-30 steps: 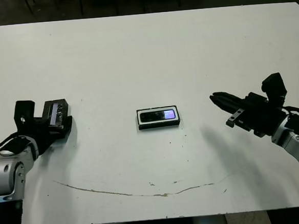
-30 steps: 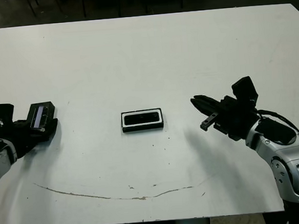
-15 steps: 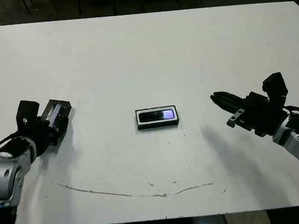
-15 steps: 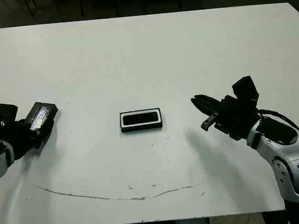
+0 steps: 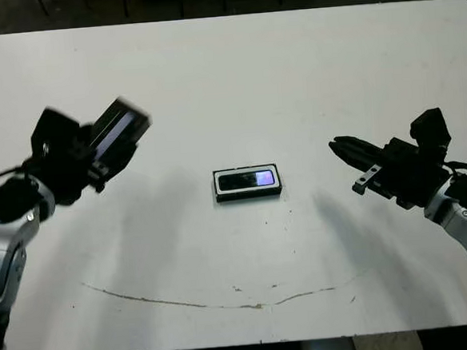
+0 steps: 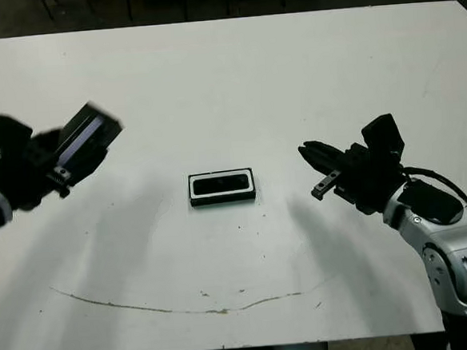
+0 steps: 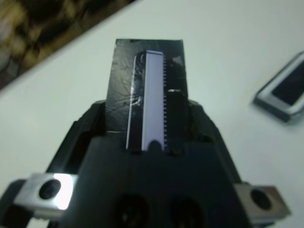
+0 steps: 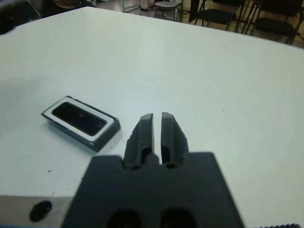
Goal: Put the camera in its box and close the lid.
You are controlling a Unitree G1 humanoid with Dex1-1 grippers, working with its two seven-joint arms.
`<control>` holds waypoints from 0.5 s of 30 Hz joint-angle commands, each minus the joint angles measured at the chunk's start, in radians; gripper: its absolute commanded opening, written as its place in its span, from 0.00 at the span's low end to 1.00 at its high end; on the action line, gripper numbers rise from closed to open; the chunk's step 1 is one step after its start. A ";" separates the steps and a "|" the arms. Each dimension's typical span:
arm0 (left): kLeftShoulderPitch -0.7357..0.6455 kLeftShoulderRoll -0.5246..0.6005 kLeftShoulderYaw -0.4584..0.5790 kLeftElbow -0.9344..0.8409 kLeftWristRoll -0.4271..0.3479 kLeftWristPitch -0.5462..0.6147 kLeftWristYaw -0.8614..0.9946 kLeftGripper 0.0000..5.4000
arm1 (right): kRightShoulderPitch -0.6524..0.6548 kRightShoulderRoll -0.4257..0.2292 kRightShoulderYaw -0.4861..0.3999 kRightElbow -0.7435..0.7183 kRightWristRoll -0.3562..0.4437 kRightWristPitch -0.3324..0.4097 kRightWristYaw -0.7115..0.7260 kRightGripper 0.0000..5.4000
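Landmark: the box (image 5: 248, 183), a shallow black-rimmed tray with white lining, flat on the white counter (image 5: 235, 79) near its middle.
Camera: the slim black camera (image 5: 248, 179) lies inside the box, lengthwise; its glossy face catches a bluish-purple glint in the left eye view and reads plain dark in the right eye view.
Lid: the flat black lid (image 5: 117, 132) is off the box, well to the box's left and raised clear of the counter, tilted, with a pale reflective strip showing along it. It looks motion-blurred in both eye views.
Left gripper: the left gripper (image 7: 148, 102) has its jaws pinching the lid, one black finger on each long edge; the left wrist view shows the lid's broad face between them, its bright centre panel as a narrow light band. The box shows in that view off to one side, apart from the lid.
Right gripper: the right gripper (image 5: 352, 147) hangs well to the right of the box, pointing toward it, above the counter with a soft shadow beneath. Its jaws are pressed nearly together with only a thin slit between the fingers (image 8: 143, 133), and they carry nothing.
Counter marks: a thin brown curved line (image 5: 218, 302) runs across the counter on the robot's side of the box, well apart from it, with a few small specks near it.
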 commanded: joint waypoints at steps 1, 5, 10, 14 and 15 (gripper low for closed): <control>-0.057 -0.001 -0.060 0.097 -0.008 -0.050 -0.110 0.52 | -0.017 0.018 0.001 0.087 -0.001 -0.045 0.032 0.00; -0.113 -0.011 -0.141 0.182 0.029 -0.093 -0.186 0.52 | -0.035 0.037 0.018 0.171 -0.027 -0.136 0.068 0.00; -0.164 -0.023 -0.232 0.288 0.092 -0.138 -0.246 0.52 | -0.063 0.052 0.020 0.272 -0.021 -0.215 0.130 0.00; -0.193 -0.021 -0.279 0.321 0.127 -0.133 -0.291 0.52 | -0.079 0.046 0.016 0.273 -0.007 -0.176 0.127 0.00; -0.197 -0.024 -0.284 0.328 0.132 -0.135 -0.298 0.52 | -0.084 0.043 0.014 0.274 -0.002 -0.163 0.128 0.00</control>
